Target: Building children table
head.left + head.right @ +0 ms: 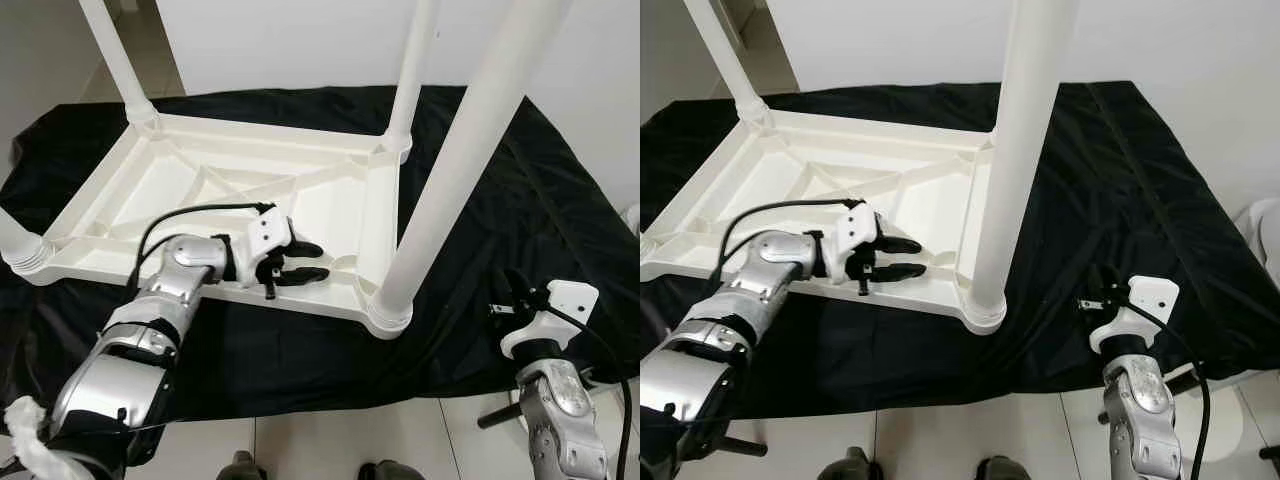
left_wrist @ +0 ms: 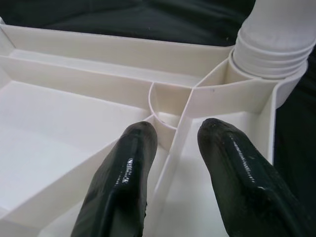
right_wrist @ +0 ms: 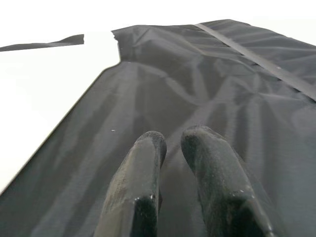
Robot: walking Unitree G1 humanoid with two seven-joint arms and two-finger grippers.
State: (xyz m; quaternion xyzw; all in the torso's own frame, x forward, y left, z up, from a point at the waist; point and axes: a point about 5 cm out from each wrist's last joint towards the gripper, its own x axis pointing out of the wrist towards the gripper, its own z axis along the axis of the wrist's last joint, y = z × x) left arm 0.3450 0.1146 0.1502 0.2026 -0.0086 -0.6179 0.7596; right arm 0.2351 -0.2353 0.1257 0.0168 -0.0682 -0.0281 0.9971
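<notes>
The tops of 3 white legs (image 1: 470, 150) were cut off; the 4th leg (image 1: 14, 243) was mostly cropped.

No readable text, label, brand, number or sign is showing anywhere in these views. The white plastic table (image 1: 250, 190), lying upside down on the black cloth (image 1: 500, 220), is carrying no lettering that can be made out, and the cloth is showing none either.

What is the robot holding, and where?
Nothing is gripped. The left gripper is open, its fingers straddling a rib of the upside-down white plastic table. The right gripper hovers over black cloth.
</notes>
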